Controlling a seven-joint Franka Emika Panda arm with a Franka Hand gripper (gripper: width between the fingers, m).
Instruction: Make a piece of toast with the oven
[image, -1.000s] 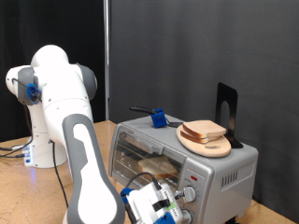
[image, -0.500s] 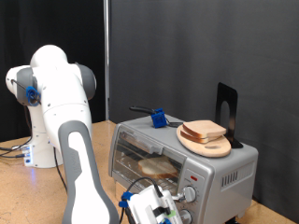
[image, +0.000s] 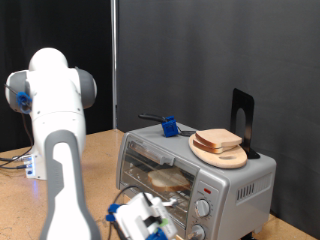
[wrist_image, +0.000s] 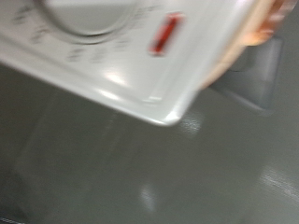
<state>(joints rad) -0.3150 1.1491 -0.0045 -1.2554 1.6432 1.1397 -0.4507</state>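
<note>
While the arm (image: 60, 170) arched down from its white base at the exterior view's left, the gripper (image: 140, 222) hung low at the bottom edge of that view, just in front of the oven's lower left corner; its white-and-blue hand was blurred, and the jaws were parted.

Item: the oven (image: 196, 173), silver-grey, boxy, standing at the right of the exterior view on a wooden table (image: 12, 185). Glass door shut, as far as could be seen. Two round knobs (image: 201, 208) stacked on the right-hand panel, with a small red light (image: 206, 188) above them.

Item: the piece of toast (image: 166, 180), pale with a tan crust, lying inside the oven on the wire rack, seen through the glass.

Item: a round wooden plate (image: 222, 154) on the oven's top, right side, bearing two stacked bread slices (image: 218, 139).

Item: a blue object (image: 170, 126) with a dark handle, on the oven top, left of the plate.

Item: a black stand (image: 241, 120) upright behind the plate.

Wrist view, blurred: one knob (wrist_image: 86, 13) and the red light (wrist_image: 165, 34) on the oven's pale panel, close to the camera, above a grey surface; no fingers were visible there.
</note>
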